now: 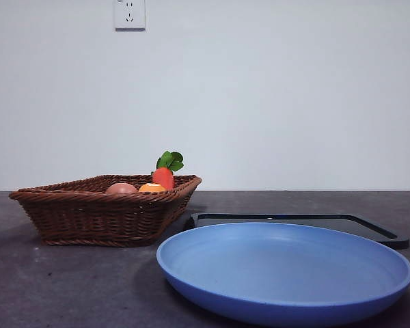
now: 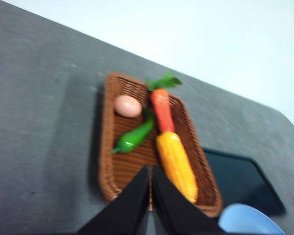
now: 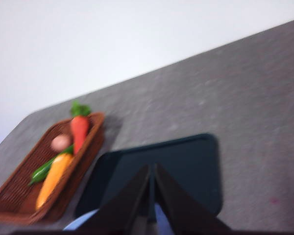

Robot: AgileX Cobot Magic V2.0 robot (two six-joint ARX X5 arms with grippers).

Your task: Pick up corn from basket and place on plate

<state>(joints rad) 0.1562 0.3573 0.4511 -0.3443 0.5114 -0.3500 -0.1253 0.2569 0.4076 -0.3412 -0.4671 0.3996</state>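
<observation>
We look from the front view low and level across the table, close to the plate [image 1: 284, 273], with the basket [image 1: 102, 212] and black tray [image 1: 369, 229] behind it and a white wall beyond. Our left wrist view looks down from above and a little way off onto the basket [image 2: 117, 171], past that arm's own left gripper [image 2: 151, 171]. Our right wrist view looks down over the right gripper [image 3: 152, 171] onto the tray [image 3: 186, 166], the basket [image 3: 19, 196] off to one side. All three views share basket, tray and plate.
</observation>
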